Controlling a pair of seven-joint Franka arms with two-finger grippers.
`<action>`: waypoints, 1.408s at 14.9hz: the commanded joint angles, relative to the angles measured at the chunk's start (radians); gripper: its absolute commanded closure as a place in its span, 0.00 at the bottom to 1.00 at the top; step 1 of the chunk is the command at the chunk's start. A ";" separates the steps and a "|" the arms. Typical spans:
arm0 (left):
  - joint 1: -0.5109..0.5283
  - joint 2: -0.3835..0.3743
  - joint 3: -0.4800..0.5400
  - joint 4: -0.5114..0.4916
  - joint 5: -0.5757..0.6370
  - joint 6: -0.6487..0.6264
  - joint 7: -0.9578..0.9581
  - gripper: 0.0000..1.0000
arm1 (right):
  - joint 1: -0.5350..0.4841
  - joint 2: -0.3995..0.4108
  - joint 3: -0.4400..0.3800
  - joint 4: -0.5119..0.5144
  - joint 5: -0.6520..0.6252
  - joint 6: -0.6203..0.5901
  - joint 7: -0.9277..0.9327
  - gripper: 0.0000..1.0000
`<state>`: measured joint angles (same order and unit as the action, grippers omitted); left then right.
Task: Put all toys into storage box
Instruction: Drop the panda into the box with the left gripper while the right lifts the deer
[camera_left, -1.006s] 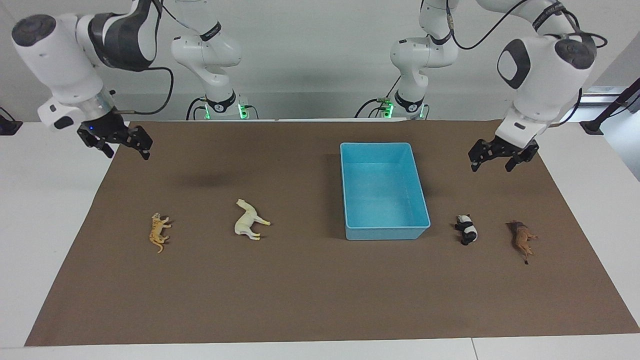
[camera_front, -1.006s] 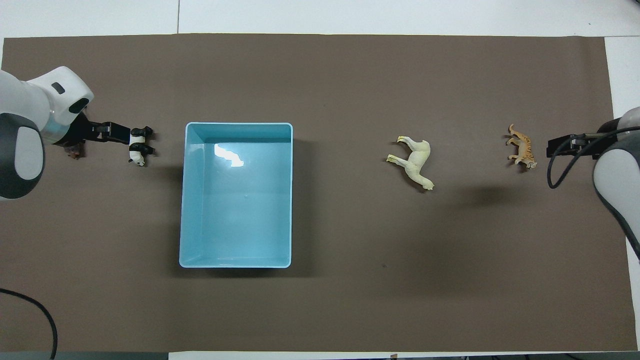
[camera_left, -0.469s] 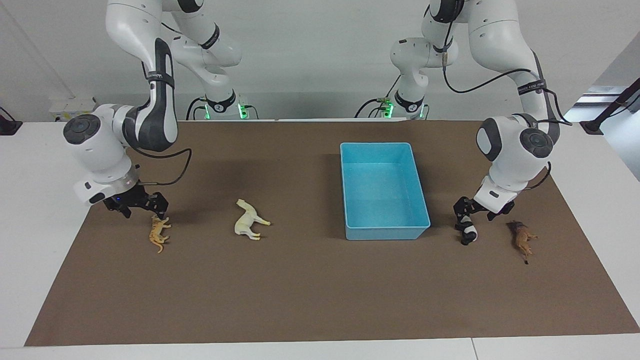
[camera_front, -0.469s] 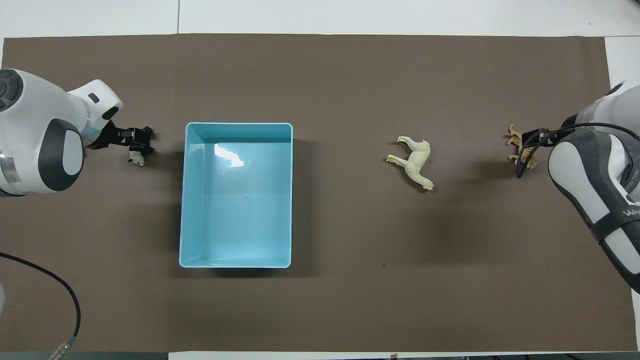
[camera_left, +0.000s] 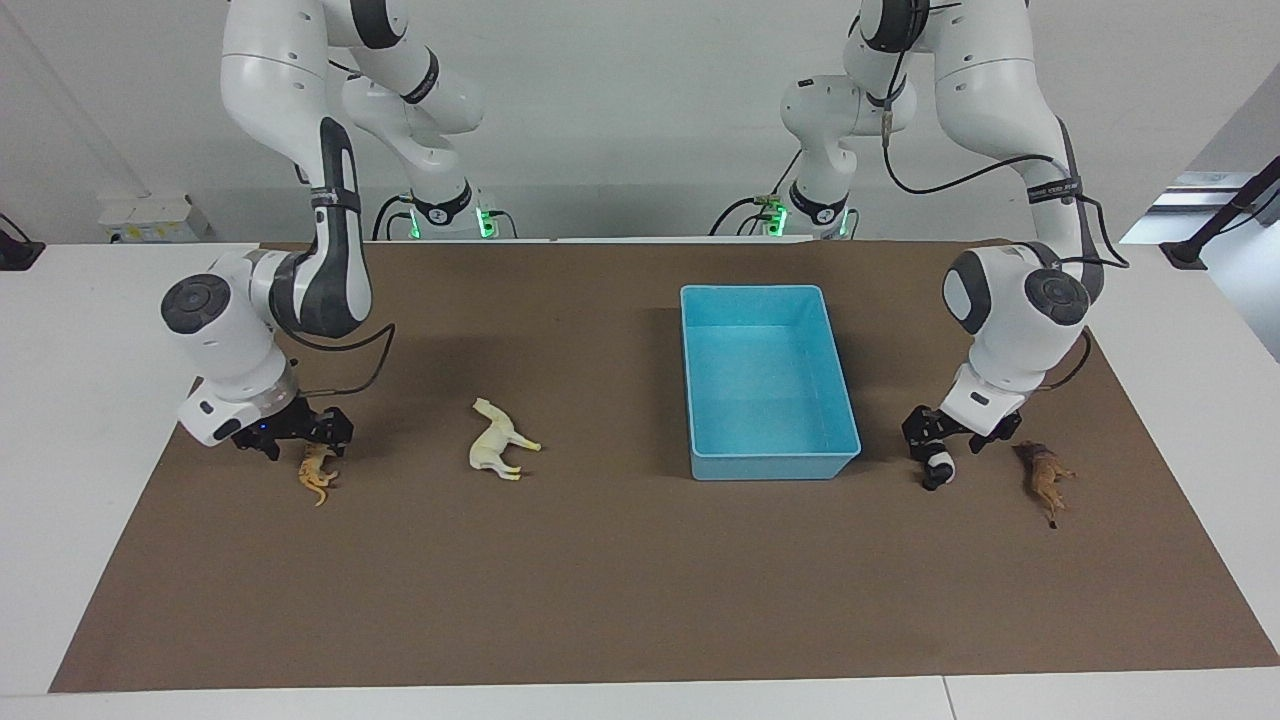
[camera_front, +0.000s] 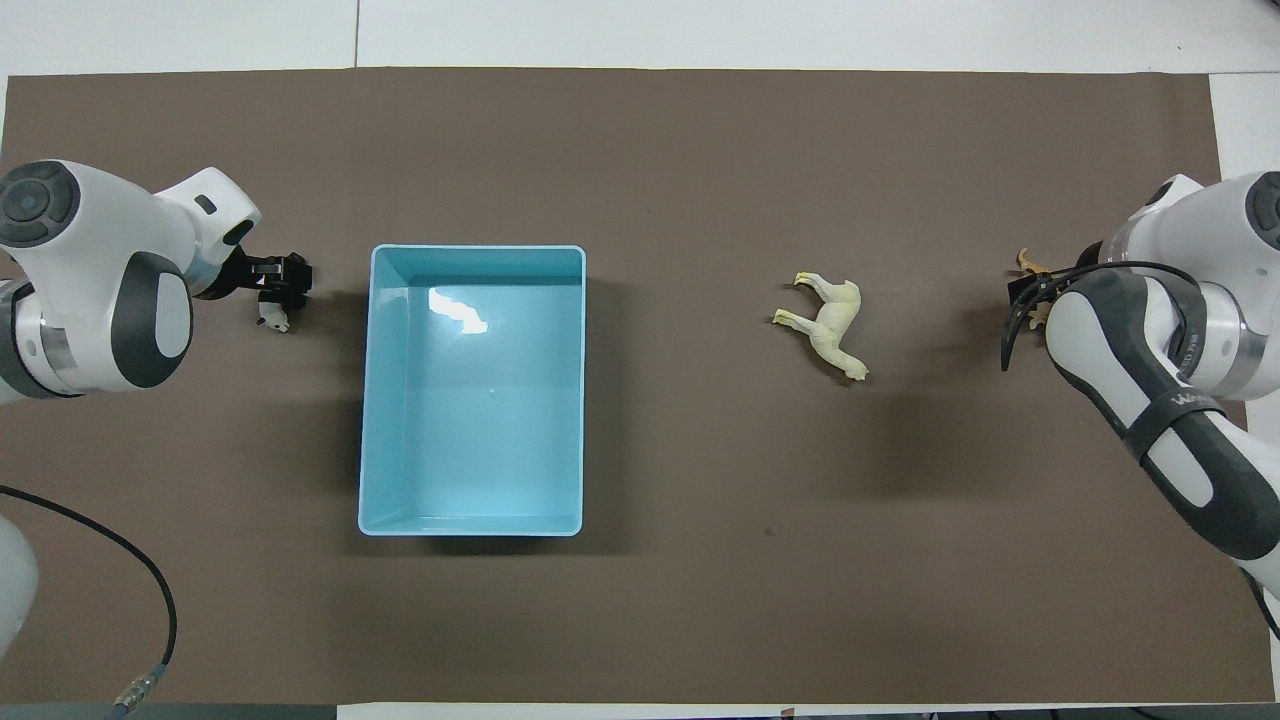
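Observation:
The light blue storage box (camera_left: 775, 466) (camera_front: 476, 249) stands empty on the mat. My left gripper (camera_left: 945, 445) (camera_front: 280, 290) is open and low over the black-and-white panda (camera_left: 938, 468) (camera_front: 272, 319), its fingers on either side of it. The brown lion (camera_left: 1045, 478) lies beside the panda toward the left arm's end; the left arm hides it in the overhead view. My right gripper (camera_left: 305, 442) is open and low over the orange tiger (camera_left: 317, 472) (camera_front: 1028, 266). The cream-white horse (camera_left: 497, 450) (camera_front: 832, 325) lies on its side between the tiger and the box.
A brown mat (camera_left: 600, 580) covers most of the white table (camera_left: 80, 400). A black cable (camera_front: 120, 545) loops in near the left arm's base. Both arms hang low over the ends of the mat.
Both grippers have come down from high over the mat. The left one has dropped onto the panda and the right one onto the tiger. The toys and the box have not moved.

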<state>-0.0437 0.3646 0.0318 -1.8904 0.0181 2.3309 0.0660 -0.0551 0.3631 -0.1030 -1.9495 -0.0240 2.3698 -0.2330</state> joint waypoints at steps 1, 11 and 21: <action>0.007 0.007 -0.001 -0.019 0.008 0.051 -0.024 0.00 | -0.005 -0.006 0.002 -0.028 -0.010 0.043 -0.032 0.00; -0.004 -0.001 -0.001 -0.075 0.009 0.114 -0.080 0.68 | -0.017 0.005 0.002 -0.069 -0.010 0.112 0.010 0.17; -0.100 -0.197 -0.010 0.155 0.011 -0.385 -0.272 0.82 | -0.006 -0.035 0.003 -0.062 -0.008 0.065 0.067 1.00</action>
<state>-0.0803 0.2816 0.0194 -1.7252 0.0178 2.0489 -0.0980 -0.0598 0.3628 -0.1105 -1.9978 -0.0234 2.4555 -0.1855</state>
